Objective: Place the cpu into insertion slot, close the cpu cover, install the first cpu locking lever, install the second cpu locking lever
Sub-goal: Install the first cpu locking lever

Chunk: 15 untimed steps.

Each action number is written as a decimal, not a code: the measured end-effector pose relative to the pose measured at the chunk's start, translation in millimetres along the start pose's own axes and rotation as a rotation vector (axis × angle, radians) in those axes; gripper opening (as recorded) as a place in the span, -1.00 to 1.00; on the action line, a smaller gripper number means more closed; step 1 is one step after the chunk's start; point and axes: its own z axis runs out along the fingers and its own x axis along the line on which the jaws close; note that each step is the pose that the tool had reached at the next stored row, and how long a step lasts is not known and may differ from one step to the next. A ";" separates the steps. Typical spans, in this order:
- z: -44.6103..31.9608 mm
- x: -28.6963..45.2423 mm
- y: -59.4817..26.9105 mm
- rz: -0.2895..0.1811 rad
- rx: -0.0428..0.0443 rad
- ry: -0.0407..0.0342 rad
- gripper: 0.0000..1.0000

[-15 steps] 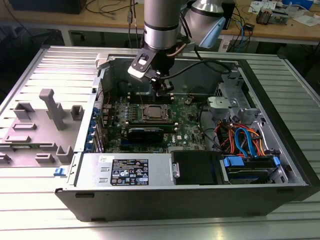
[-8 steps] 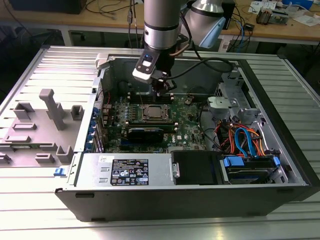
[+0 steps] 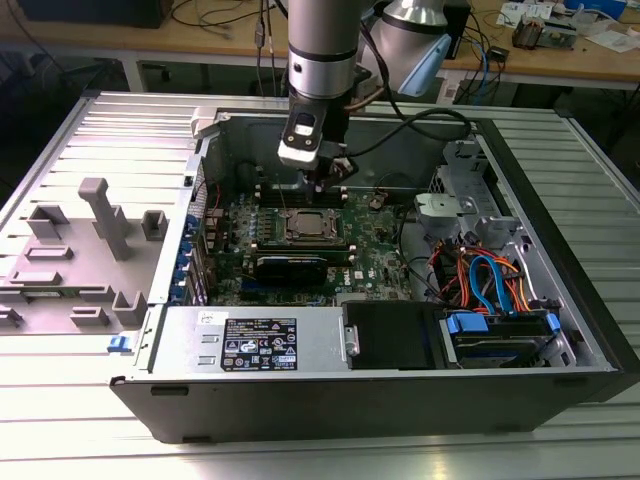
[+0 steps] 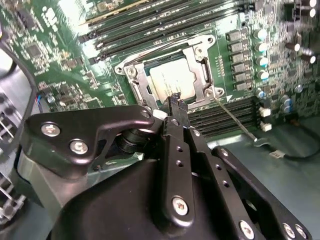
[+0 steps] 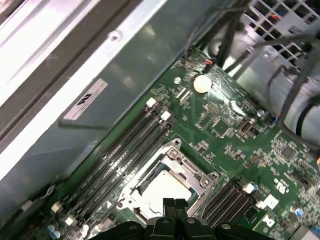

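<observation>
The cpu [image 4: 171,81] lies flat in the insertion slot [image 4: 134,74] on the green motherboard, its silver top showing through the window of the cpu cover [image 4: 199,54], which lies down over it. A thin metal locking lever [image 4: 239,123] sticks out from one corner of the socket, away from the board. My gripper [image 4: 177,103] hovers just above the socket's edge, fingers shut together with nothing between them. In the first wrist view the cpu [image 5: 161,186] and the cpu cover [image 5: 189,171] sit right beyond my gripper [image 5: 175,204]. In the exterior view my gripper [image 3: 323,184] hangs over the insertion slot [image 3: 305,226].
Rows of black memory slots [image 4: 150,25] flank the socket. The open computer case holds a black card [image 3: 290,266], a power supply [image 3: 255,343] at the front and a drive cage with blue and orange cables [image 3: 485,280] on the exterior view's right. A grey fixture [image 3: 95,235] stands outside.
</observation>
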 end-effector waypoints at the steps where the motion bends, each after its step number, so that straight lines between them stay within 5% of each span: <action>1: 0.0 0.0 0.0 -0.021 -0.0003 0.0002 -0.79; 15: 0.0 0.0 0.0 -0.322 -0.0052 0.0041 -0.79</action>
